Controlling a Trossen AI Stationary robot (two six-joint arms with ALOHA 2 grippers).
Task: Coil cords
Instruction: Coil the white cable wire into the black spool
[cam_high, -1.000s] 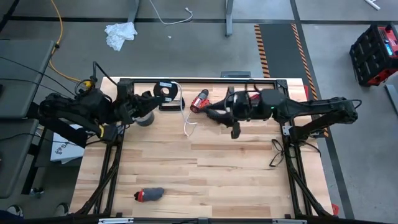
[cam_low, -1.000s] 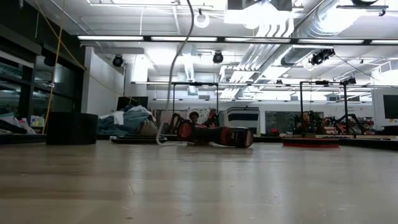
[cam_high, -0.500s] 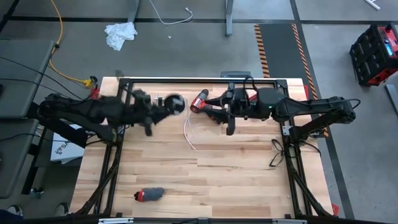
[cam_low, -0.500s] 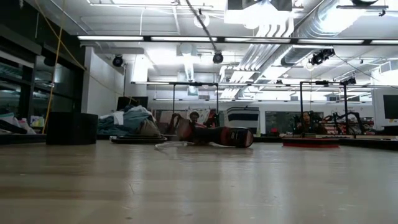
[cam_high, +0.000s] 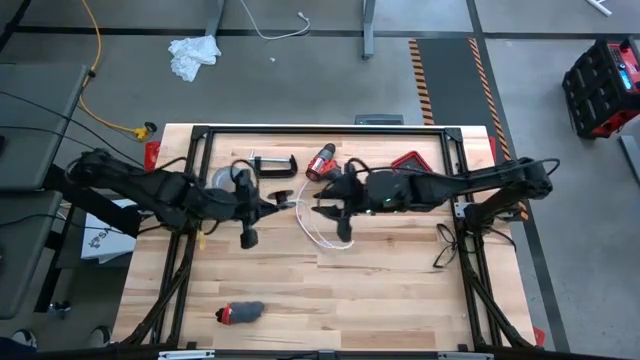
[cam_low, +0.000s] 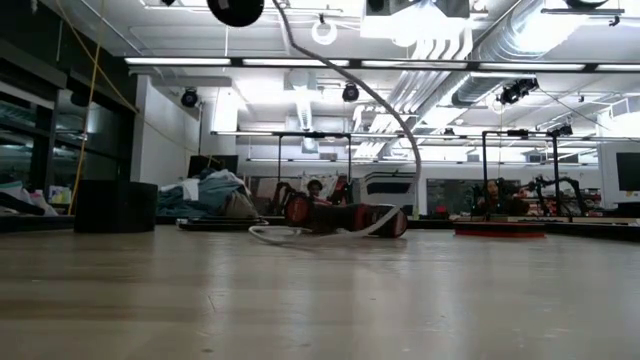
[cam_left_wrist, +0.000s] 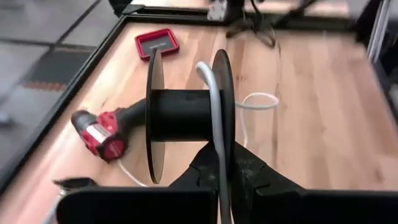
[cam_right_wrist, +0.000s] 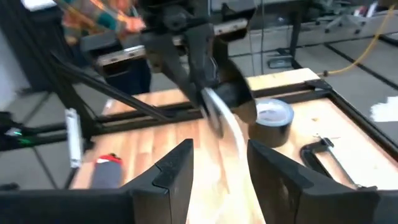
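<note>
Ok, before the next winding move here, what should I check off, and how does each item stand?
1. Left gripper shut on the round black spool: ok.
2. Thin white cable lies over the spool's hub, between its two flanges: ok.
3. Right gripper has its jaws open, with the cable hanging beyond them ungripped: ok.
4. Slack cable on the wooden table is free of the red drill: cannot tell, as it runs close by.
5. Grey tape roll and metal C-clamp sit apart from both grippers: ok.
</note>
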